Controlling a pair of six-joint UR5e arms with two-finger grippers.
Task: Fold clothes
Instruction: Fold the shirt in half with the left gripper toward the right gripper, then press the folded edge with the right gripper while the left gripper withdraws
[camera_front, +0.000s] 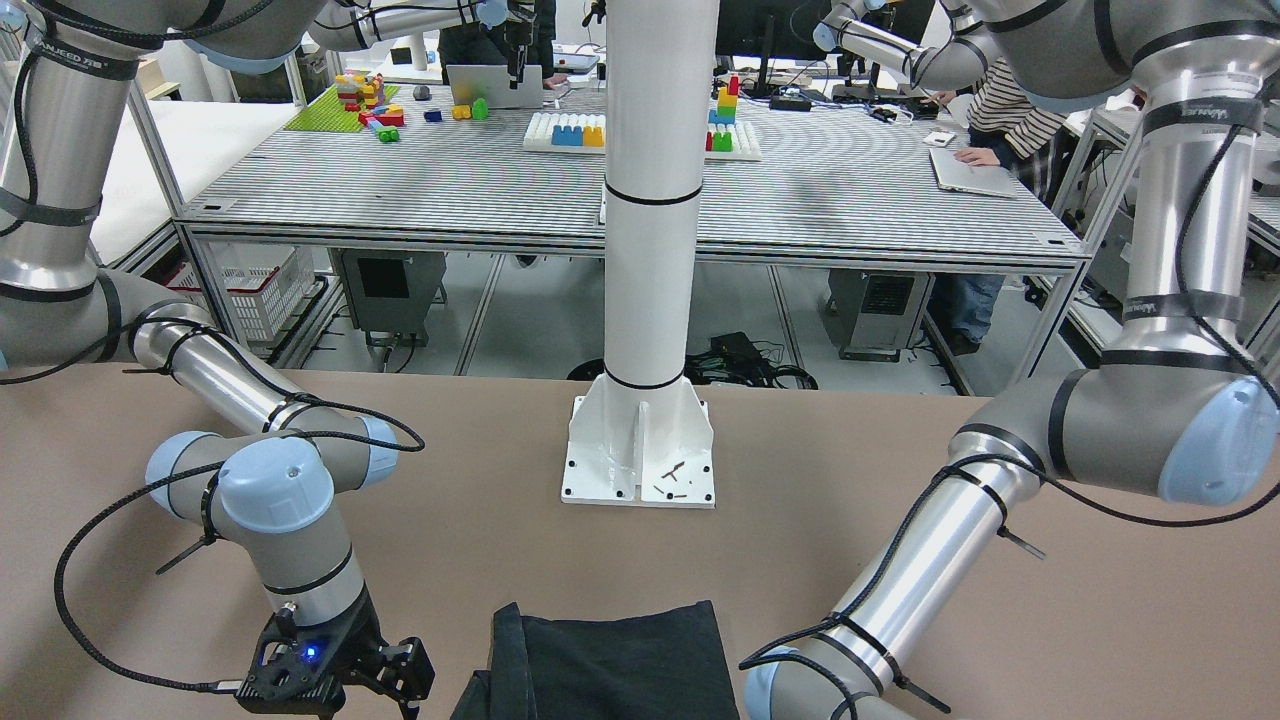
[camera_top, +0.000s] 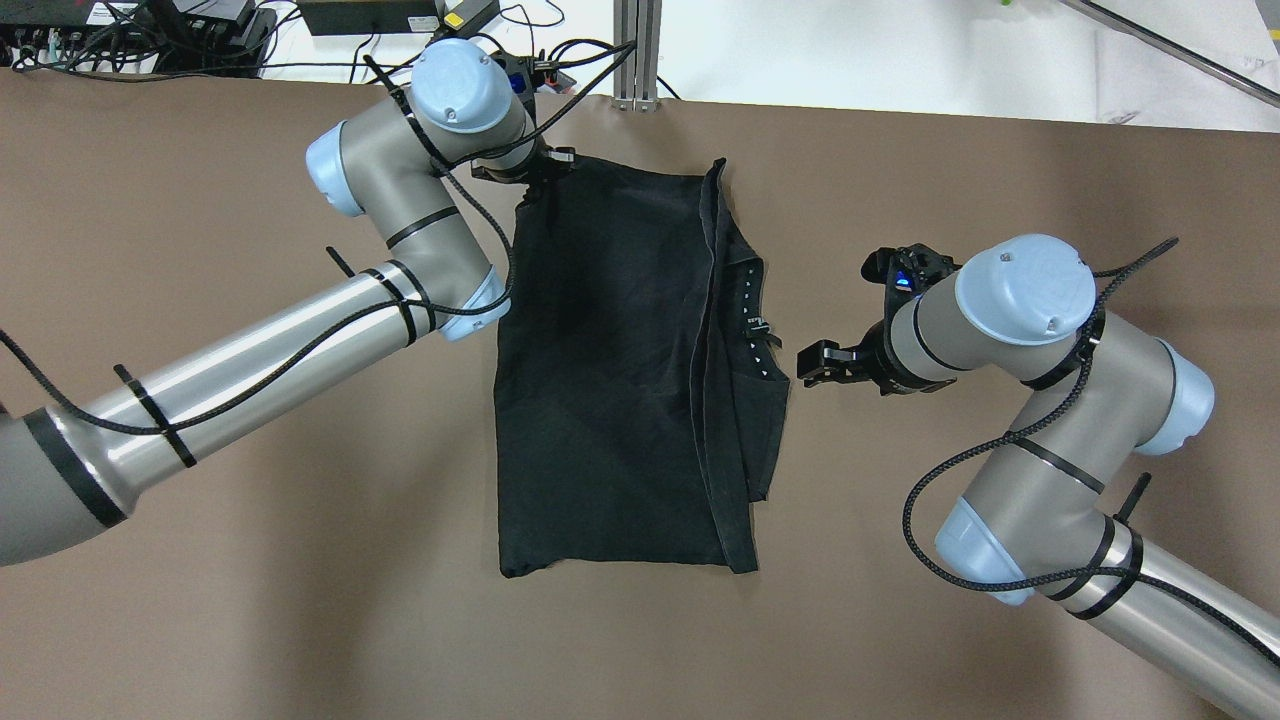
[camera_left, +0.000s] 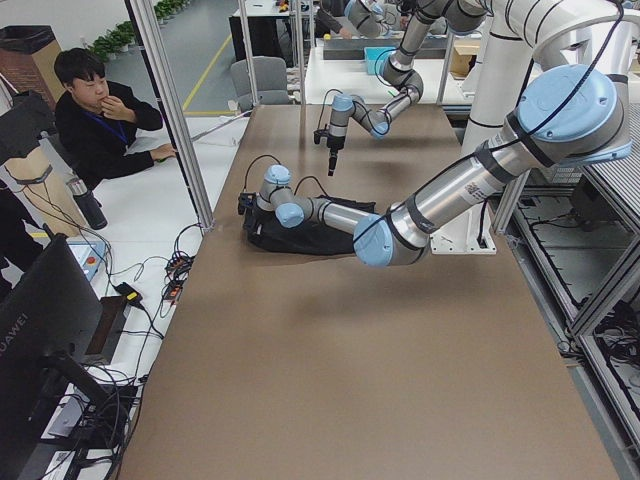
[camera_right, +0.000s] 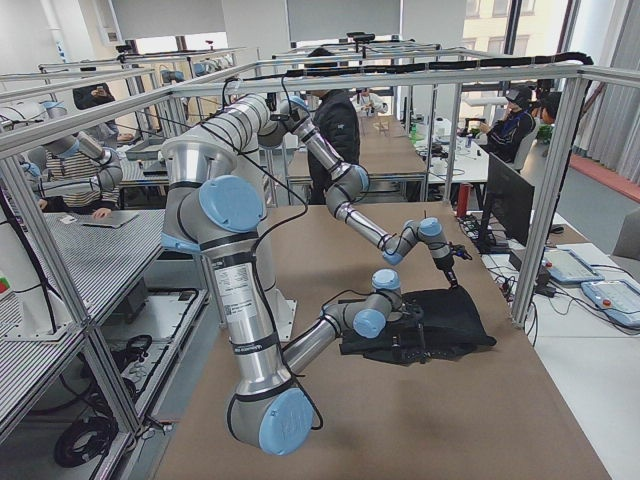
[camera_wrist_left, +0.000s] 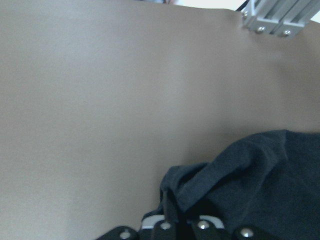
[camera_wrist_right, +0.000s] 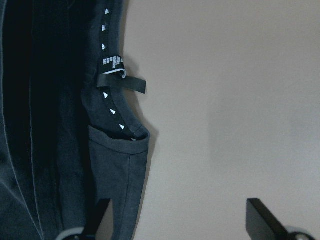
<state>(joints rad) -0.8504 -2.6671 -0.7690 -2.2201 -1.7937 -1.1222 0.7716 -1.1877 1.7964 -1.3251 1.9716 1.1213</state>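
The black garment (camera_top: 620, 370) lies flat on the brown table, folded lengthwise, with a white-printed neck band and tag (camera_wrist_right: 112, 75) along its right edge. My left gripper (camera_top: 535, 175) is at the garment's far left corner. In the left wrist view it (camera_wrist_left: 180, 227) is shut on the bunched, slightly lifted corner (camera_wrist_left: 200, 182). My right gripper (camera_top: 815, 365) is open just off the garment's right edge, beside the neck band. In the right wrist view one finger (camera_wrist_right: 265, 220) is over bare table, and the other is at the fabric's edge. The garment also shows in the front-facing view (camera_front: 620, 660).
The white pedestal base (camera_front: 640, 450) stands at the robot's side of the table. An aluminium post (camera_top: 637, 50) and cables (camera_top: 150, 30) sit beyond the far edge. A seated operator (camera_left: 100, 120) is beyond that edge. Bare brown table (camera_top: 250, 560) surrounds the garment.
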